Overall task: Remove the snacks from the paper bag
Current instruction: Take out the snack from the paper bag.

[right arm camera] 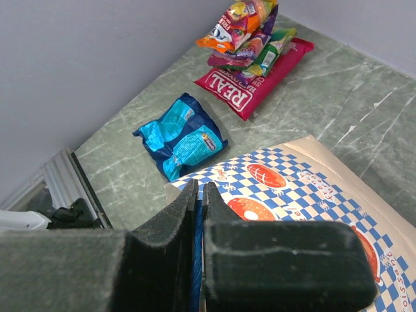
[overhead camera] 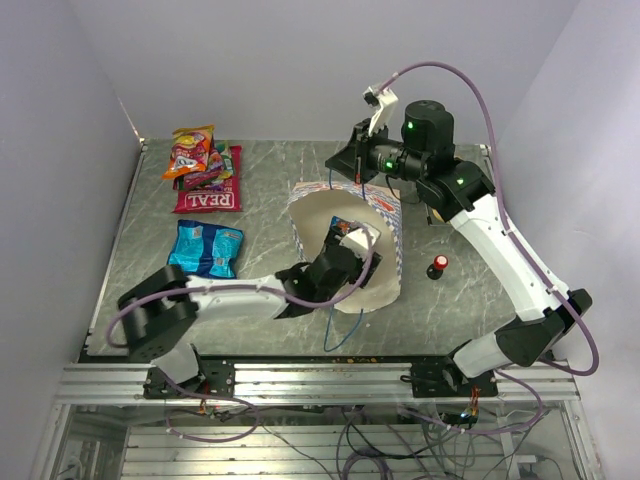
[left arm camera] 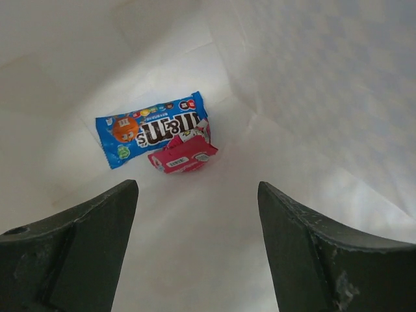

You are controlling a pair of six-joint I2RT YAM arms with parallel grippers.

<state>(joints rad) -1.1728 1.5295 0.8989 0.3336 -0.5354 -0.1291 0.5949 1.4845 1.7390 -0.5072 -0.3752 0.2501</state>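
Note:
The paper bag (overhead camera: 380, 215) lies on its side mid-table, its cream mouth towards the arms. My left gripper (overhead camera: 345, 245) reaches into the mouth. In the left wrist view it is open (left arm camera: 198, 188) and empty, short of a blue candy packet (left arm camera: 153, 128) and a pink-red packet (left arm camera: 183, 155) deep on the bag's floor. My right gripper (overhead camera: 352, 165) is at the bag's far top edge, shut (right arm camera: 200, 188) on the bag's blue cord handle (right arm camera: 197, 247) above the checkered side (right arm camera: 292, 188). Outside lie a red "REAL" packet (overhead camera: 208, 195), an orange packet (overhead camera: 190, 150) and a blue packet.
A small red-and-black knob (overhead camera: 438, 266) stands right of the bag. The bag's other blue cord handle (overhead camera: 335, 335) trails towards the near edge. The snack pile shows in the right wrist view (right arm camera: 250, 81), near the back left wall. Grey walls close in the table.

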